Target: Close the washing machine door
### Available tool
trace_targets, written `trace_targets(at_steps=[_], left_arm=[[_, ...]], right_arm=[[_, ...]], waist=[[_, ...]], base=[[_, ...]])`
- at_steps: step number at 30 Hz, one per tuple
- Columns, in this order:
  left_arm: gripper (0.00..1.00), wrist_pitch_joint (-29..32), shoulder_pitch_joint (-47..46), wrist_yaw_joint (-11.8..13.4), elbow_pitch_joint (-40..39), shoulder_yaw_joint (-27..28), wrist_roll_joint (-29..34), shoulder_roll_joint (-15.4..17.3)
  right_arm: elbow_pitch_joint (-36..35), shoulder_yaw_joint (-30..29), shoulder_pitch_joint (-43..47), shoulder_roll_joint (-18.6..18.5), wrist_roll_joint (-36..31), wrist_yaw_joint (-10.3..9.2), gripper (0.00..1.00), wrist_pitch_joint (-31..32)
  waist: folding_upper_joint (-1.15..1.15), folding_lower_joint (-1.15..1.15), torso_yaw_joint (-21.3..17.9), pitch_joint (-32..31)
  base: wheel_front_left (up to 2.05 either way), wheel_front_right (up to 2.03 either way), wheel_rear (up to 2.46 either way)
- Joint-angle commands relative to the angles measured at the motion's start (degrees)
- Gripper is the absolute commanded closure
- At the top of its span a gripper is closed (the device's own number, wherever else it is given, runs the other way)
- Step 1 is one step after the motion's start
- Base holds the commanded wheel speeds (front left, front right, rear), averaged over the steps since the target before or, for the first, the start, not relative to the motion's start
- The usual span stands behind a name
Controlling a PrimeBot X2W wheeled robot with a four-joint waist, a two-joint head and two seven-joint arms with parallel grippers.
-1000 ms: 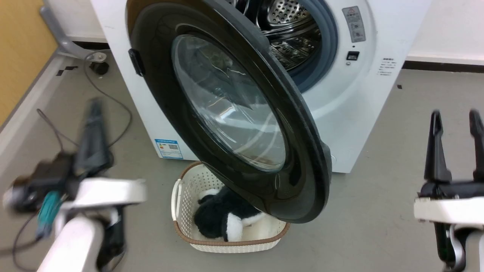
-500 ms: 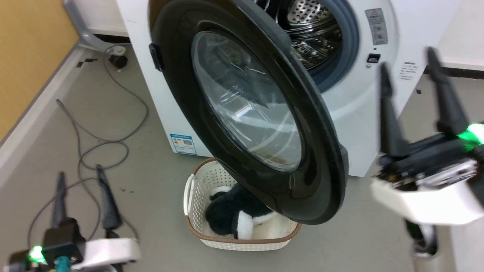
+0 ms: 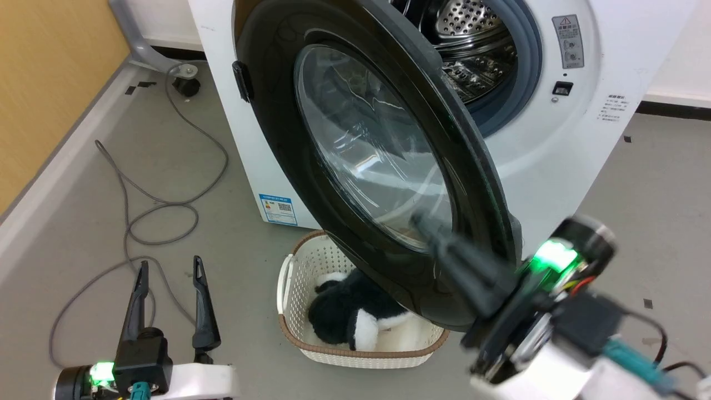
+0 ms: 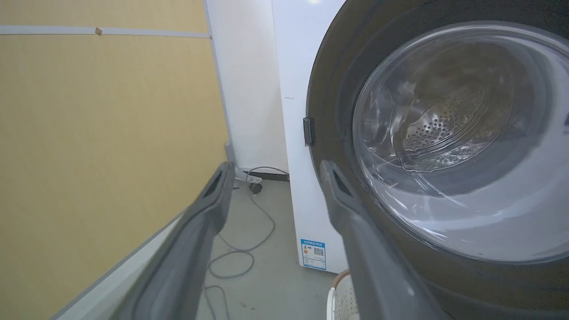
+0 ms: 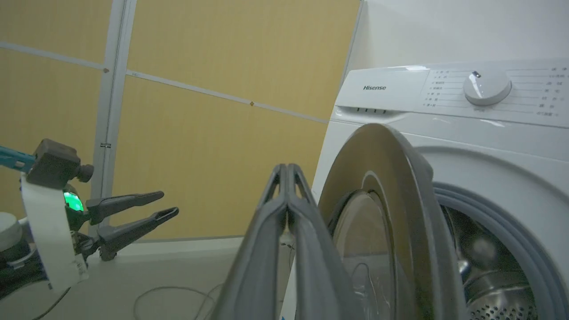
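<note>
The washing machine door (image 3: pixel 366 166) stands open at centre, overhanging a basket (image 3: pixel 361 358) at 6 o'clock. The right gripper (image 5: pixel 285 169), fingers pressed together, is near its lower rim at 5 o'clock. The left gripper (image 3: pixel 170 264) is spread at 7 o'clock, beside a cable (image 3: pixel 226 161).

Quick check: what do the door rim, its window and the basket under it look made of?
The door rim looks like glossy black plastic: it mirrors the room. Its window is clear, likely glass, with sharp glints. The basket looks like cream moulded plastic, perforated, brown-rimmed.
</note>
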Motion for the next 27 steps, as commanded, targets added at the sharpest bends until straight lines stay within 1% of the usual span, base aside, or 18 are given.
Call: trace_targets(at_steps=[1,4,8,12,19,27], left_arm=[[0.0,-0.2,0.3,-0.5,0.3,0.3,0.5,-0.5],[0.0,-0.2,0.1,-1.2,0.5,0.6,0.9,-1.3],[0.0,-0.2,-0.8,-2.0,0.8,0.9,1.8,-2.2],[0.0,-0.2,-1.2,-2.2,0.7,1.3,2.2,-3.0],[0.0,-0.2,-2.3,-2.6,1.0,1.8,3.5,-3.9],[0.0,-0.2,-5.6,-3.1,1.2,1.1,4.3,-4.7]], right_arm=[[1.6,1.5,1.2,-1.3,0.0,0.03,1.0,-0.2],[5.2,4.1,2.6,-3.1,-0.5,0.03,1.0,-0.2],[9.9,3.3,4.5,-4.2,-1.1,0.03,1.0,-0.2],[14.0,-0.6,5.8,-4.2,-1.7,0.03,1.0,-0.2],[19.2,-9.4,6.3,-1.5,-1.9,0.03,1.0,-0.2],[25.7,-17.6,0.9,-0.1,-2.7,0.03,1.0,-0.2]], waist=[[0.0,0.0,-0.1,0.1],[0.0,0.0,-0.4,0.5],[0.0,0.0,-0.6,1.3],[0.0,0.0,-1.1,2.1],[0.0,0.0,-1.9,4.1],[0.0,0.0,-1.5,8.3]], base=[[0.0,0.0,0.0],[0.0,0.0,0.0],[0.0,0.0,0.0],[0.0,0.0,0.0],[0.0,0.0,0.0],[0.0,0.0,0.0]])
